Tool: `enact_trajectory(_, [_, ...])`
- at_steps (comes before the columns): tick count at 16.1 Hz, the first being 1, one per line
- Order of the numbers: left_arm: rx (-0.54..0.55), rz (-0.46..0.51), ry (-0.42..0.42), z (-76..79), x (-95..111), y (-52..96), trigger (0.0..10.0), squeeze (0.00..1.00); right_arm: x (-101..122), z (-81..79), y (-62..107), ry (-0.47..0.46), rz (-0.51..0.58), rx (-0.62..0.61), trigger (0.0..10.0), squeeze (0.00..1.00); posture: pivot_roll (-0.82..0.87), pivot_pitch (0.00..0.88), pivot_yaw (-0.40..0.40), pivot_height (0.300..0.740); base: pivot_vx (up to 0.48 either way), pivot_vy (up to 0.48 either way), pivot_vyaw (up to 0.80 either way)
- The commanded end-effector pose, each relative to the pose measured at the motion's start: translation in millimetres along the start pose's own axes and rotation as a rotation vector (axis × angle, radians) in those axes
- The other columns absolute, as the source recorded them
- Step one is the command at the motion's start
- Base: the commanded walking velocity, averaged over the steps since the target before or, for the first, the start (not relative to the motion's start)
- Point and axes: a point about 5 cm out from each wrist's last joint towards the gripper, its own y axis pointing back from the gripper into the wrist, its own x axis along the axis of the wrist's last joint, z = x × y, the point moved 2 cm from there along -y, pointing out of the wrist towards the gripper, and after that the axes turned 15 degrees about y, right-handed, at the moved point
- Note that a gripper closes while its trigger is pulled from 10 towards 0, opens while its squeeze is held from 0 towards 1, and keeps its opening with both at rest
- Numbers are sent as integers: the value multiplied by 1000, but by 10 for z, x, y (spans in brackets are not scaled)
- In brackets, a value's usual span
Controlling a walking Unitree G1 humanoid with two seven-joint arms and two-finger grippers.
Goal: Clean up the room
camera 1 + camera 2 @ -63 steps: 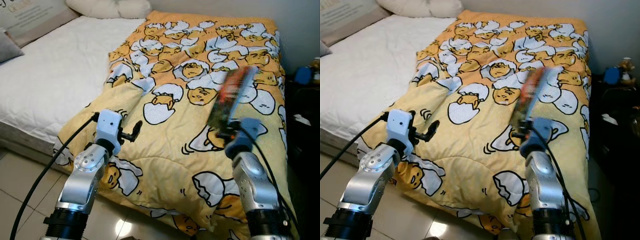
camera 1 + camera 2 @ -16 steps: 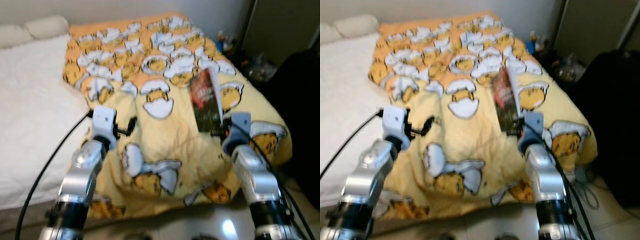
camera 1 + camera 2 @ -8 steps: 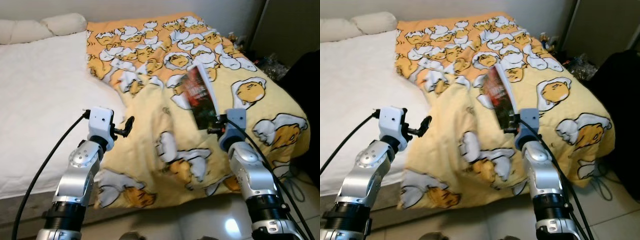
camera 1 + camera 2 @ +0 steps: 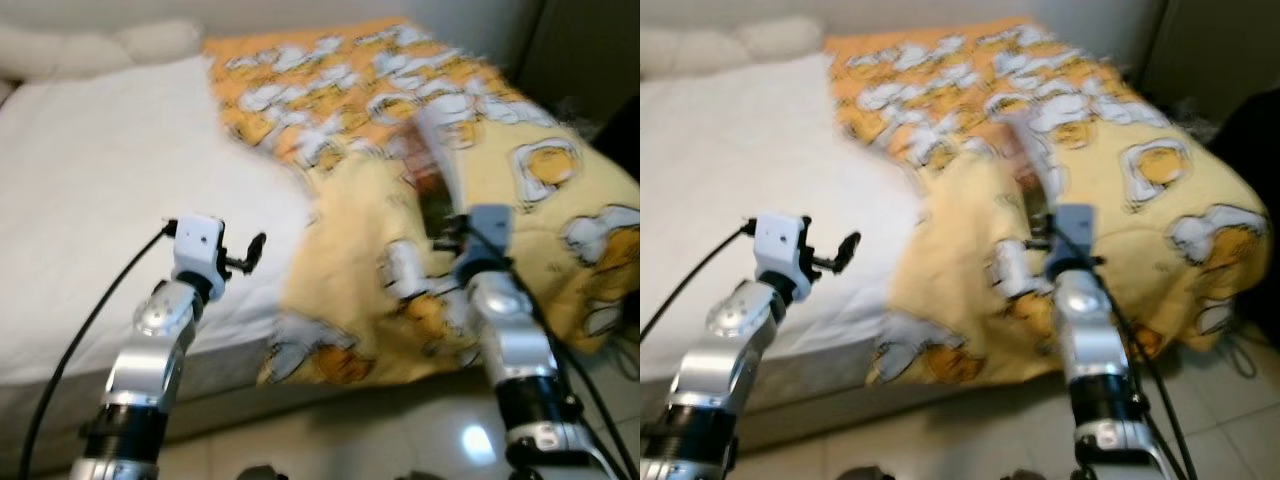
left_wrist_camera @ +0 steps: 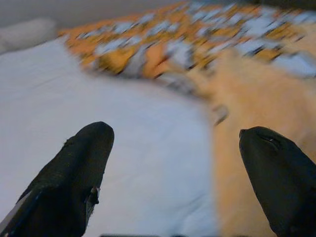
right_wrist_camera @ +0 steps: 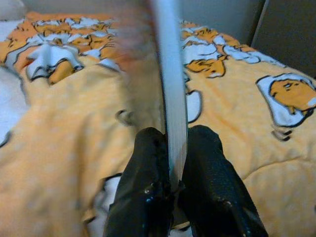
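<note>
Right gripper clamped on thin red-covered book, held upright at 11 o'clock over yellow egg-print blanket. Left gripper held open over white mattress. Whole view panned since 0.5 s ago, now blurred: book judged being carried off for stowing.

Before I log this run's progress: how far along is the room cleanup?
Partly. In hand: the right gripper is shut on a thin book, held upright over the yellow blanket. The left gripper is open above the white mattress. Left: putting the book away; the blanket lies bunched.
</note>
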Motion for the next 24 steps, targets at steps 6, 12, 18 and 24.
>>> enact_trajectory(6, [5, 20, -13, -18, 79, -11, 10000, 0, 276, -115, -67, -20, 115, 29, 10000, 0, -25, 0, 61, 740, 0, 403, 0])
enact_trajectory(12, [13, 25, -23, -35, 109, -20, 10000, 0, 298, -149, -87, -106, 115, 55, 10000, 0, -16, 0, 65, 740, 0, 403, 0])
enact_trajectory(18, [22, 38, -23, -56, 159, -34, 10000, 0, 342, -258, -65, -142, 119, 131, 10000, 0, -13, 0, 67, 740, 0, 399, 0])
enact_trajectory(24, [28, 48, -16, -11, 146, -44, 10000, 0, 337, -295, -21, -147, 126, 163, 10000, 0, -13, 0, 64, 740, 0, 397, 0])
